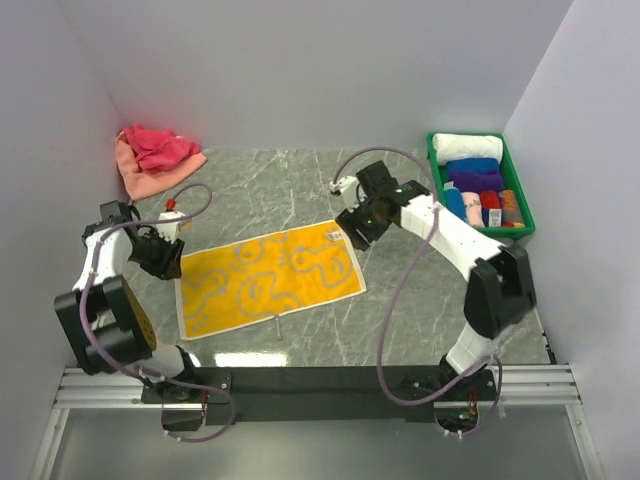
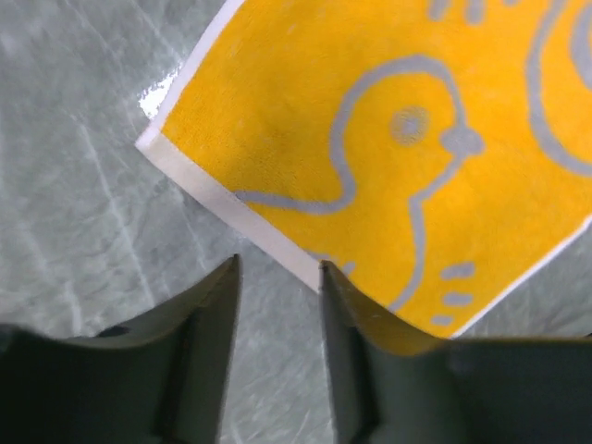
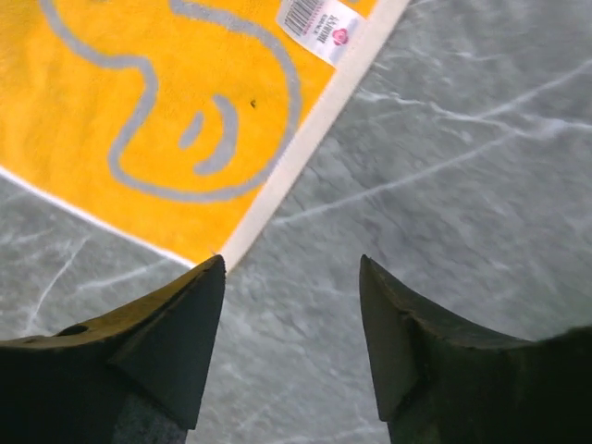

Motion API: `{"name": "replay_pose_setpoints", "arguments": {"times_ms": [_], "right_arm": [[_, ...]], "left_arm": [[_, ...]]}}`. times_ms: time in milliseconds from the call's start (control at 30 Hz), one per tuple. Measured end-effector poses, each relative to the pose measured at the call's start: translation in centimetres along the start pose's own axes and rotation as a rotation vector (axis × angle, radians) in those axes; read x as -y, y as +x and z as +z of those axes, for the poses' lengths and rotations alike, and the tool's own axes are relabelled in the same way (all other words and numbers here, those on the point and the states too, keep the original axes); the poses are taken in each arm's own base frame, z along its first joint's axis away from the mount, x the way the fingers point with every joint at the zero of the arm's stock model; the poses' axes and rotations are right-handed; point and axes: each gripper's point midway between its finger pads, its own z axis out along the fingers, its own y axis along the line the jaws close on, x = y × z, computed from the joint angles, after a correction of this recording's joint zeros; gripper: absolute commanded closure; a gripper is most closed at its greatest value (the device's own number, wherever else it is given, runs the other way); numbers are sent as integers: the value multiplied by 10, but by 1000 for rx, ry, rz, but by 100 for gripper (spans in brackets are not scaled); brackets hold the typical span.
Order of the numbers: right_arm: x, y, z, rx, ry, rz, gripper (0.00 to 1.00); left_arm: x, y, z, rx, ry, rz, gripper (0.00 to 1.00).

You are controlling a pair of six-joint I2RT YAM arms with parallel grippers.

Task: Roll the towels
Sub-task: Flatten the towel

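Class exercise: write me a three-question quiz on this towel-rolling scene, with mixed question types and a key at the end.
1. True or false: the yellow towel lies rolled up on the table.
2. Where are the rolled towels? A) in the green tray B) under the yellow towel C) in a drawer
3. Fill in: the pink and salmon towels sit heaped at the far ___ corner.
Key: 1 false; 2 A; 3 left.

Green plastic tray [image 1: 520,190] at far-right corner of grey marbled table [image 1: 300,180]
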Motion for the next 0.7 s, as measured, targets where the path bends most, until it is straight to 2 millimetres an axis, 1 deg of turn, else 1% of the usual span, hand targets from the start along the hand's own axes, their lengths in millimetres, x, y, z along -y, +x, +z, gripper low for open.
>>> {"name": "replay_pose_setpoints", "arguments": {"times_ms": [33,100,133,233,333,433,533,633,700], "right_arm": [[-1,1,10,-21,-9,13,39],[-5,4,29,-63,-29,34,42],[-6,6,40,-85,-41,48,45],[-10,5,67,-127,-72,78,50],[-13,0,86,-141,-84,90,51],[-15,3,96,-158,-86,95,55],[-10,8,100,-177,-56,102,58],[-2,16,106,-202,-26,130,60],[9,27,113,-231,-13,165,61]], "left_arm": [[-2,2,6,-8,6,-37,61],[-6,7,16,-30,15,-87,68],[-7,10,20,-42,18,-115,70],[-9,16,30,-73,26,-173,72],[-11,21,41,-107,33,-213,73],[-13,22,52,-135,36,-234,74],[-17,18,67,-158,38,-250,76],[-23,4,76,-169,38,-264,79],[-28,-9,83,-166,40,-274,79]]}}
